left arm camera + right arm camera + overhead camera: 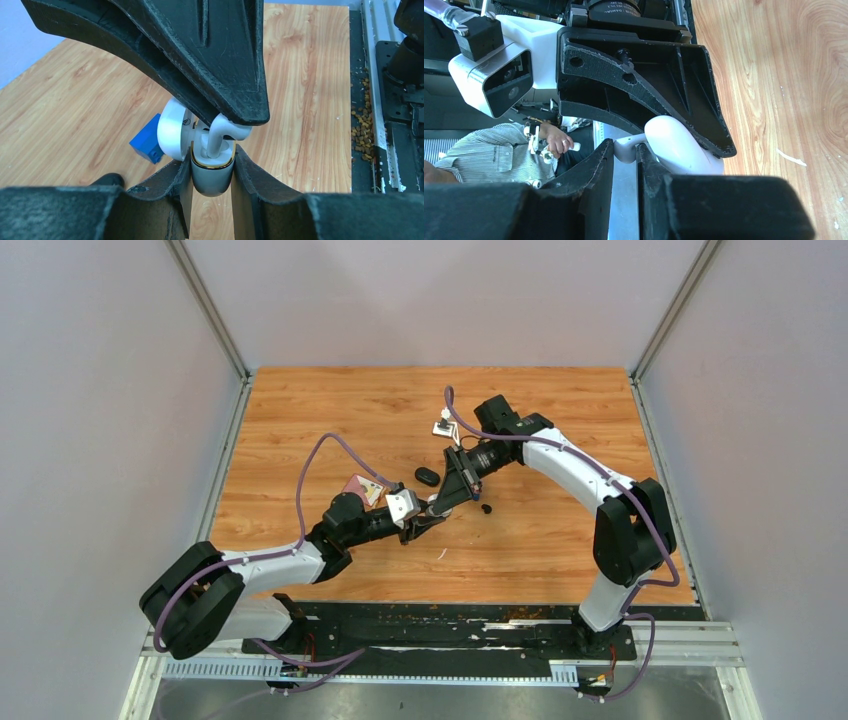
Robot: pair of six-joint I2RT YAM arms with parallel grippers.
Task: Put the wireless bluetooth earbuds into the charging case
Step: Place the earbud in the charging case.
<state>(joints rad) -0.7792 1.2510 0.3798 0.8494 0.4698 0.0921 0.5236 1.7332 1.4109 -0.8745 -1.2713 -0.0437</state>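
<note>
In the lower middle of the top view, just past the arm bases, a thin white sliver (441, 554) lies on the wooden table (560, 560); a little further up, at the centre of the frame, the two grippers meet tip to tip. The left gripper (212, 162), at the bottom centre of its wrist view, is clamped on the charging case (212, 182), one finger on each side of the grey-white body; the case stands upright with its gold-rimmed mouth upward and its round white lid (172, 129) swung open to the left. The right gripper (624, 152), at the bottom centre of its own wrist view, has the fingers narrow and pinches a white earbud (226, 131); the stem goes down into the mouth of the case, but how deep it sits I cannot tell. Behind the lid, at its left, a blue block (147, 144) rests on the table. Further up in the top view, a tiny black earbud (487, 508) lies right of the grippers, apart from them; a dark oval thing (428, 476) lies just above them.
</note>
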